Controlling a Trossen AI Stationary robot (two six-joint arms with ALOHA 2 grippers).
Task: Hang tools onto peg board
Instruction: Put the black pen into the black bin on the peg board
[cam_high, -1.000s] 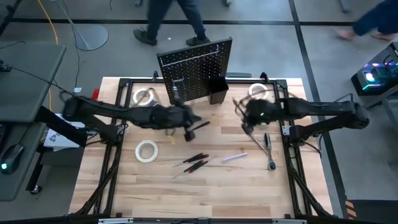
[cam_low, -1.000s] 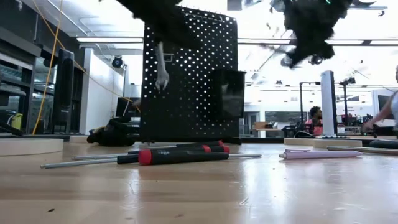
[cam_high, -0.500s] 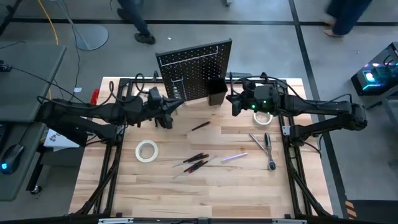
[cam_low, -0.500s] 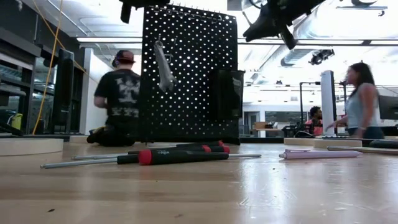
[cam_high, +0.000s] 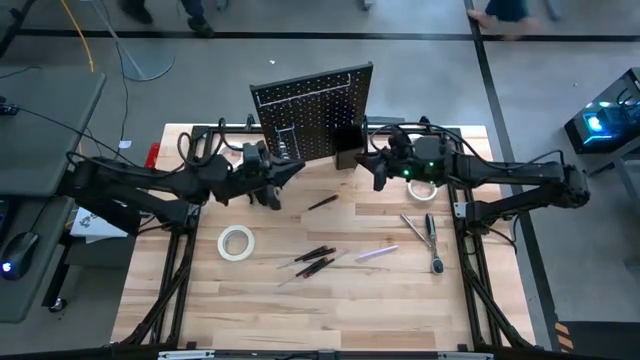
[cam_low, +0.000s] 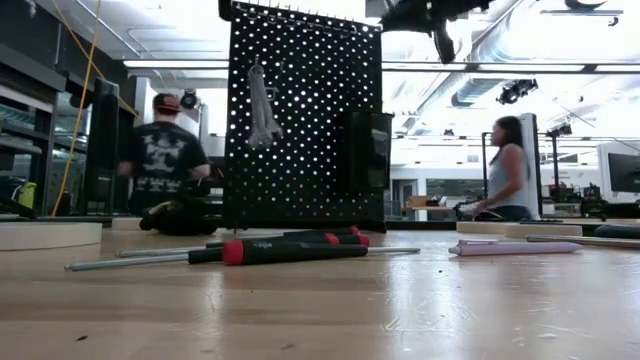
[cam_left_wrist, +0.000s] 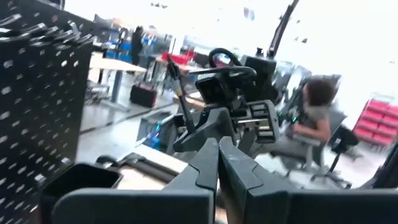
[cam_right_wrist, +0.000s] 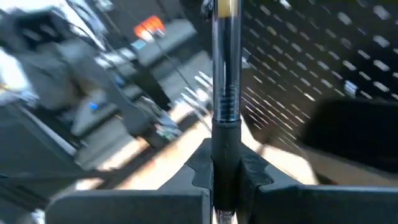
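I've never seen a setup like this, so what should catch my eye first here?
The upright black peg board at the table's far edge, with a silver wrench already hanging on it. Right beside its small bin, the right gripper is shut on a slim screwdriver. Loose screwdrivers and a tape roll lie mid-table.

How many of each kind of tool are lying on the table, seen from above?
White tape rolls: 4
Silver wrenches: 2
Dark screwdrivers: 4
Purple tool: 1
Total: 11

open-plan robotics lab: workbenches (cam_low: 590, 212), ceiling light strips (cam_low: 180, 64), seated people (cam_low: 505, 170)
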